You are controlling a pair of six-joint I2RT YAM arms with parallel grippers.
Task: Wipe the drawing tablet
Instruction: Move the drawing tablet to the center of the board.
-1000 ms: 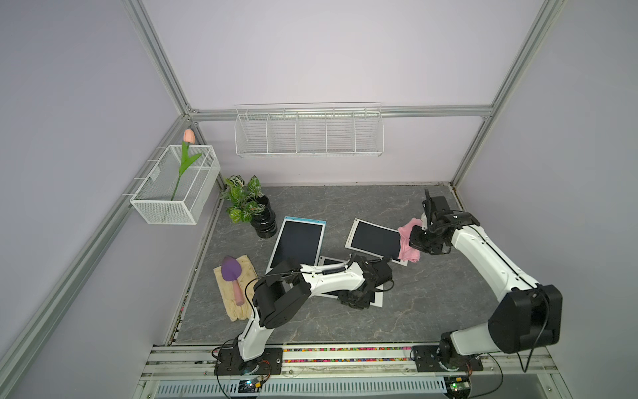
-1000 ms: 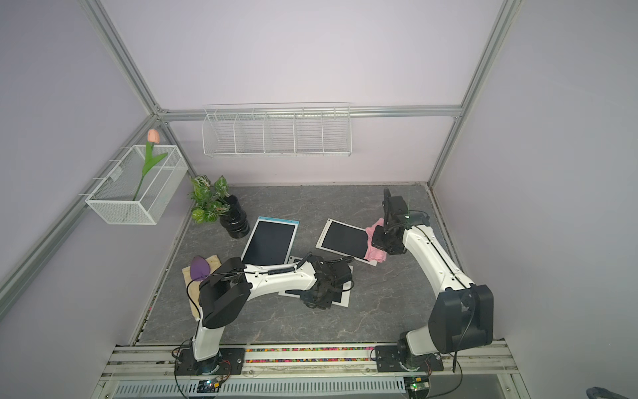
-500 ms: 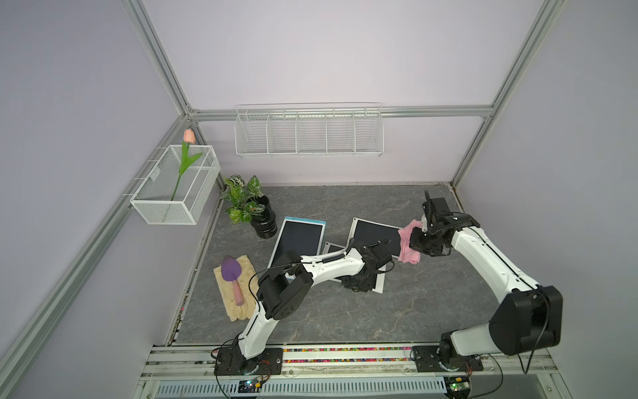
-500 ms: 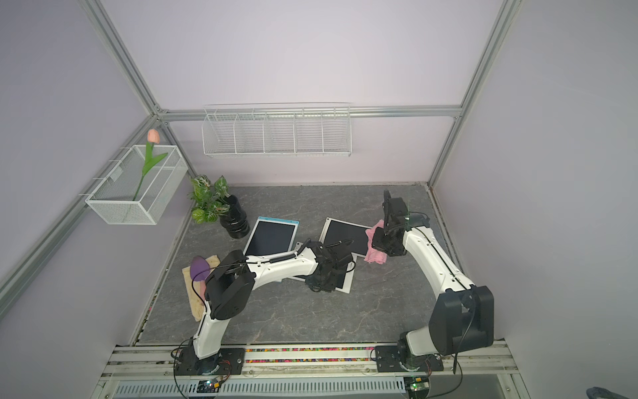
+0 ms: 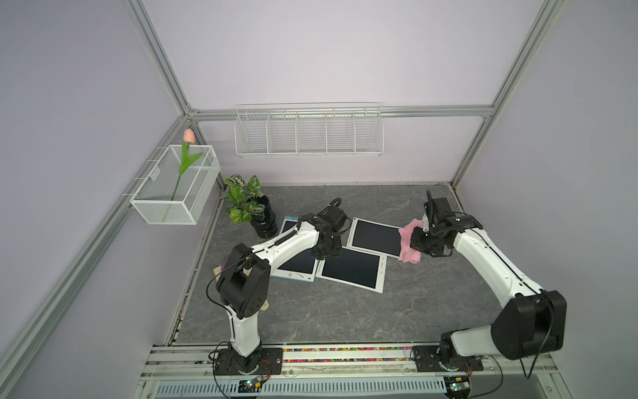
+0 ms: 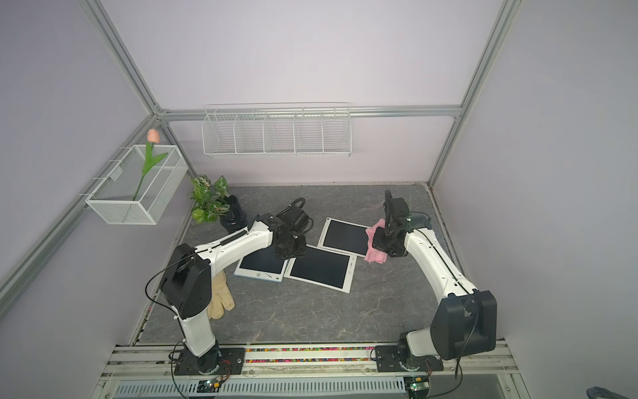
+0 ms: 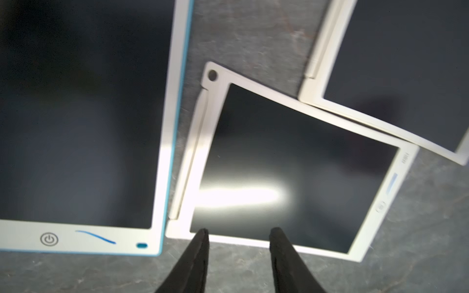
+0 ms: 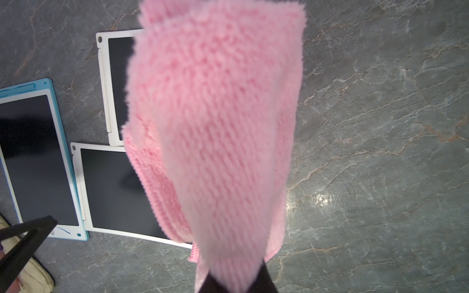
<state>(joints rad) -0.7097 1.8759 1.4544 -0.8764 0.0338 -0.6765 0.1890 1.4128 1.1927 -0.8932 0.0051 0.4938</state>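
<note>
Three drawing tablets lie flat on the grey table. The blue-framed tablet [image 5: 298, 266] [image 7: 76, 114] is at the left. A white tablet [image 5: 352, 269] [image 7: 291, 165] lies in the middle. Another white tablet [image 5: 374, 236] [image 8: 119, 76] lies behind it and touches its far edge. My left gripper [image 5: 326, 250] [image 7: 238, 232] is open and empty above the seam between the blue-framed and middle tablets. My right gripper [image 5: 419, 241] [image 8: 236, 279] is shut on a pink cloth [image 5: 407, 241] [image 8: 215, 126]. The cloth hangs over the right edge of the far tablet and hides the fingertips.
A potted plant [image 5: 257, 210] stands at the back left next to the blue-framed tablet. A beige glove [image 6: 221, 297] lies beside the left arm's base. A wire basket [image 5: 172, 193] with a tulip hangs on the left wall and a wire rack [image 5: 309, 133] on the back wall.
My left gripper has drawn back and to the left off the middle white tablet, and its jaws have widened. The right gripper with the cloth has hardly moved.
</note>
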